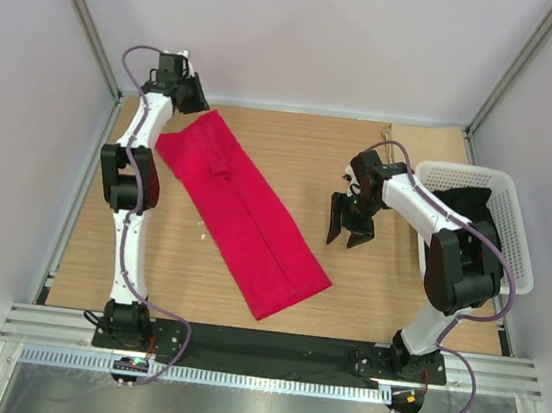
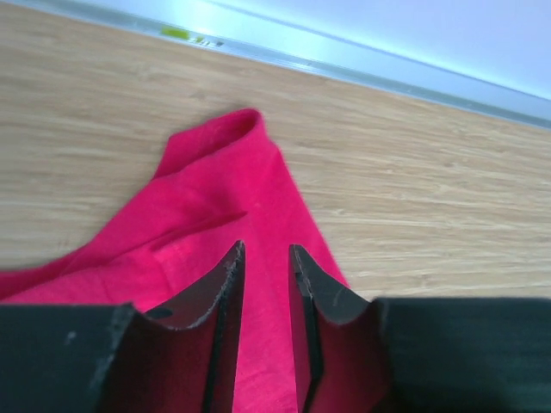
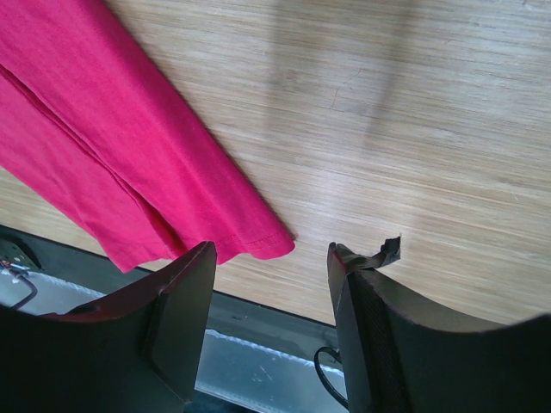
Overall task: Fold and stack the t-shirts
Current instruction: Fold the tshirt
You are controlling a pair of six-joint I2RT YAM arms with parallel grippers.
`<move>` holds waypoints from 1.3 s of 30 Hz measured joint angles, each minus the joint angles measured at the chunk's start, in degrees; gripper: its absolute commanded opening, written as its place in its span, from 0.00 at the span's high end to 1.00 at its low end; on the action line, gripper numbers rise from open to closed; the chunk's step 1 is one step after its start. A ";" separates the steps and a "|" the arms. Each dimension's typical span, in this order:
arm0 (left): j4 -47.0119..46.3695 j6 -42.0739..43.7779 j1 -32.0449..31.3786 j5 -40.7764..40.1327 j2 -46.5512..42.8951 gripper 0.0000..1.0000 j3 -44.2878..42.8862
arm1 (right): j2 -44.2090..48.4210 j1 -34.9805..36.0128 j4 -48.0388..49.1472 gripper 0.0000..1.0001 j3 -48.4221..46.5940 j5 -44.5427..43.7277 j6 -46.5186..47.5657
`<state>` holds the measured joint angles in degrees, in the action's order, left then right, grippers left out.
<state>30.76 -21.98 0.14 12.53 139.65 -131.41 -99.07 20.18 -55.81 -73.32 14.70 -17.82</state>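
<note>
One crimson red t-shirt (image 1: 241,207) lies on the wooden table (image 1: 367,288). It is folded into a long narrow band and runs in a diagonal, from the far left part of the table to the near middle. The far end is a little wider and has some wrinkles, and one small flap of cloth is raised there. The near end is cut straight and lies flat, close to the near edge of the table.

The left gripper (image 2: 267,249) is at the far left corner, just above the far end of the t-shirt. Its jaws stand only a little apart, with a narrow gap between them. In the left wrist view the red cloth is seen through this gap, lying below, and nothing is pinched between the tips.

The right gripper (image 1: 346,237) hangs over bare wood to the right of the t-shirt, well apart from it. Its jaws are wide open and it holds nothing.

A white plastic basket (image 1: 518,246) stands at the far right side of the table, with some dark cloth (image 1: 468,205) inside.
</note>
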 measured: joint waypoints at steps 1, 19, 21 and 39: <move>0.52 -0.02 0.11 -0.57 0.00 0.79 0.00 | 0.00 0.00 0.00 0.39 0.00 0.00 -0.02; -5.35 -18.64 2.08 13.16 5.14 1.00 10.99 | -1.97 0.00 0.02 0.40 -0.07 0.00 0.02; -5.73 -20.17 2.38 14.43 8.37 0.98 5.79 | -1.97 0.00 0.02 0.41 -0.07 0.02 0.02; -1.64 -15.76 1.66 10.34 -14.01 0.60 20.48 | -4.42 8.79 5.22 0.41 -0.83 1.27 -2.51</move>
<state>29.12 -37.74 1.80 22.87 125.64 -110.93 -103.48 28.97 -50.59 -74.15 15.97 -20.34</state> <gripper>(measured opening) 0.446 0.595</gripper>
